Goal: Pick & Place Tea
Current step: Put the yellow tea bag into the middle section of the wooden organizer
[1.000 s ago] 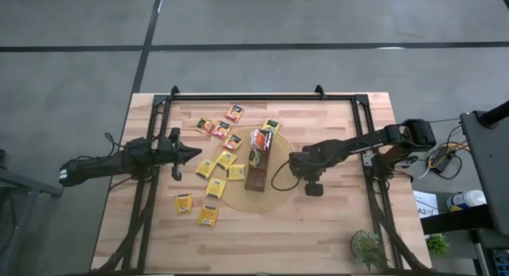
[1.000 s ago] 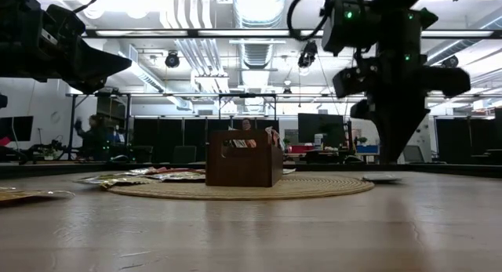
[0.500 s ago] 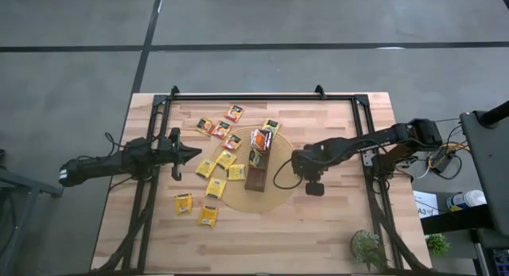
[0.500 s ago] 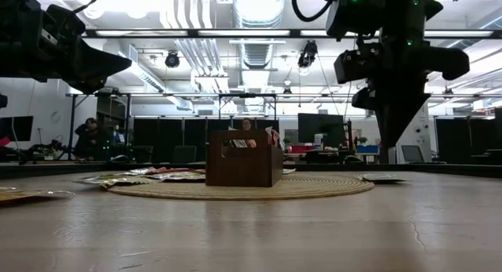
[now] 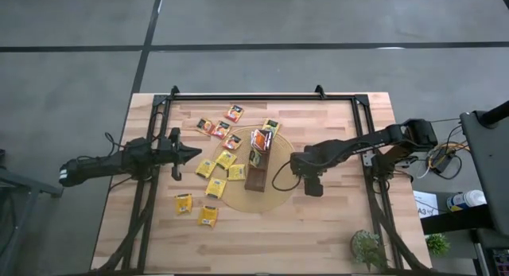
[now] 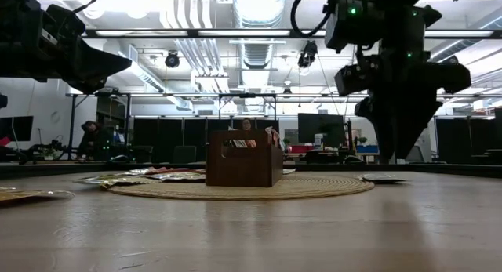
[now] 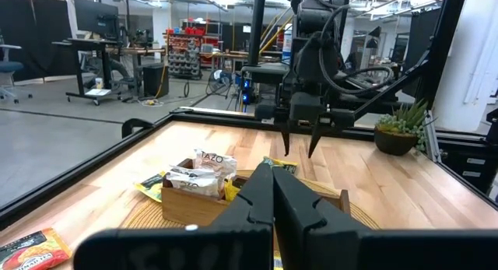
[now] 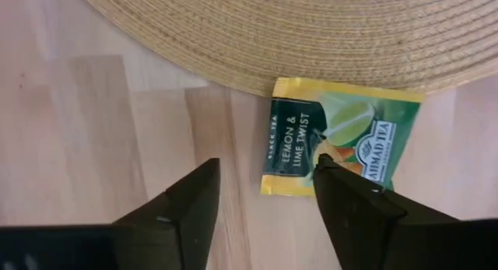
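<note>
- Right wrist view, closest of all, looks past the right gripper (image 8: pixel 264 215), whose fingers (image 8: pixel 187 204) are spread wide and hold nothing; directly beyond them a green-and-yellow tea sachet (image 8: pixel 338 138) printed "Lemon & Lime Twist" lies flat on the wooden table (image 8: pixel 93 114), its far edge touching or tucked just under the rim of the woven round mat (image 8: pixel 311 36). No other view shows the print.
- Left wrist view looks along the left gripper (image 7: pixel 272 194), fingers pressed together and empty, to the brown tray (image 7: pixel 194 208) on the mat with several sachets standing in it; one orange sachet (image 7: pixel 27 247) lies on the table at the picture's edge. Farther off, the right gripper (image 7: pixel 303 142) hangs point-down over the table, and beyond it stands a potted plant (image 7: pixel 401 130).
- Low view shows the tray (image 6: pixel 244 164) end-on at table height; the right gripper (image 6: pixel 398 150) hangs clear above the table beside the mat (image 6: pixel 329 187), a gap the overhead camera cannot show. A person (image 6: pixel 90 139) appears in the room behind.
- High view alone gives the count: eleven sachets (image 5: pixel 226 158) loose on the table and mat to the left of the one tray (image 5: pixel 258 166), an uncountable cluster in the tray's far end, one mat (image 5: pixel 278 192), two plants (image 5: pixel 367 246).
- Left gripper (image 5: pixel 191 154) waits just left of the loose sachets; right gripper (image 5: pixel 312 184) sits at the mat's right edge.
</note>
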`<state>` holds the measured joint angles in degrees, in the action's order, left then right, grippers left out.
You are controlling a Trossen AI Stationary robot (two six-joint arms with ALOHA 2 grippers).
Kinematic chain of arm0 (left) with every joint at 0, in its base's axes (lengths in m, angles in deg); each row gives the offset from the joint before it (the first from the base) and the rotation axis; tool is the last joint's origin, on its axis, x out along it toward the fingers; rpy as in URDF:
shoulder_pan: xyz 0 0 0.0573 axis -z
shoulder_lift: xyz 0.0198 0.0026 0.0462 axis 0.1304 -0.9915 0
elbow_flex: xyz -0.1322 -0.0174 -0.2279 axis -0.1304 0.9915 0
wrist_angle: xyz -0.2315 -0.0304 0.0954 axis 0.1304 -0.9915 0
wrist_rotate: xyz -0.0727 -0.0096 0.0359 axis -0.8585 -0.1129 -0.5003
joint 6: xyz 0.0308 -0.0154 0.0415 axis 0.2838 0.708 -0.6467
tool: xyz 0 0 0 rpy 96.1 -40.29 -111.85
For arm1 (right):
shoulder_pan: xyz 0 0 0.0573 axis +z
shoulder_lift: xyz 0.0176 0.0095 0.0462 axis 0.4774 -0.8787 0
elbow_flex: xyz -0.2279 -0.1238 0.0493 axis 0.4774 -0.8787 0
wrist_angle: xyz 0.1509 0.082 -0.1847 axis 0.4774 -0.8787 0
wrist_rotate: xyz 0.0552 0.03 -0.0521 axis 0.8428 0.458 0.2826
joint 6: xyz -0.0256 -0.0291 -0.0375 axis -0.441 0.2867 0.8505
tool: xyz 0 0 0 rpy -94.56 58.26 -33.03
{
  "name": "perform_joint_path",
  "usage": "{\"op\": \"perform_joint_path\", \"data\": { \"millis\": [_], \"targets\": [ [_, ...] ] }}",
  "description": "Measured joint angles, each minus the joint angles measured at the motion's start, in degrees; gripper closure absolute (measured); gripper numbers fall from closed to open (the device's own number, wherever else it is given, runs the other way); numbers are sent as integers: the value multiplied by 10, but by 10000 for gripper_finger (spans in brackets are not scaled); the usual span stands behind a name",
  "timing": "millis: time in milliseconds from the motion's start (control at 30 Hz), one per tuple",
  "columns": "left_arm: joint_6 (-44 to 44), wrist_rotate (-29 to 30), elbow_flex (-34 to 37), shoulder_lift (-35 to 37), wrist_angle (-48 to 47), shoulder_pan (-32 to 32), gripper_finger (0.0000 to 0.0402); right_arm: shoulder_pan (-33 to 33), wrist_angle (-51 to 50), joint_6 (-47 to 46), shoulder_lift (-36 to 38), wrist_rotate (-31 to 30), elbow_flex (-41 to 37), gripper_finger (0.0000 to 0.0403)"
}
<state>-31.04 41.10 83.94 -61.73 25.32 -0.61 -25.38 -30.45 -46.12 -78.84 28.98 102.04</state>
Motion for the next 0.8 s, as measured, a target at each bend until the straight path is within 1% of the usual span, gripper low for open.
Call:
{"op": "perform_joint_path", "data": {
  "millis": [233, 367, 467, 567, 700, 800],
  "targets": [
    [0, 0, 0, 0, 0, 0, 402, 0, 31, 4, -14, 0, -10, 194],
    [0, 0, 0, 0, 0, 0, 402, 0, 40, 3, -14, -3, -25, 197],
    [0, 0, 0, 0, 0, 0, 402, -1, 52, 2, -14, -17, -41, 198],
    [0, 0, 0, 0, 0, 0, 402, -2, 76, 1, -14, -18, -56, 200],
    [0, 0, 0, 0, 0, 0, 402, -2, 99, 1, -14, -19, -69, 218],
    [0, 0, 0, 0, 0, 0, 402, -2, 109, 2, -14, -19, -74, 254]
  ]
}}
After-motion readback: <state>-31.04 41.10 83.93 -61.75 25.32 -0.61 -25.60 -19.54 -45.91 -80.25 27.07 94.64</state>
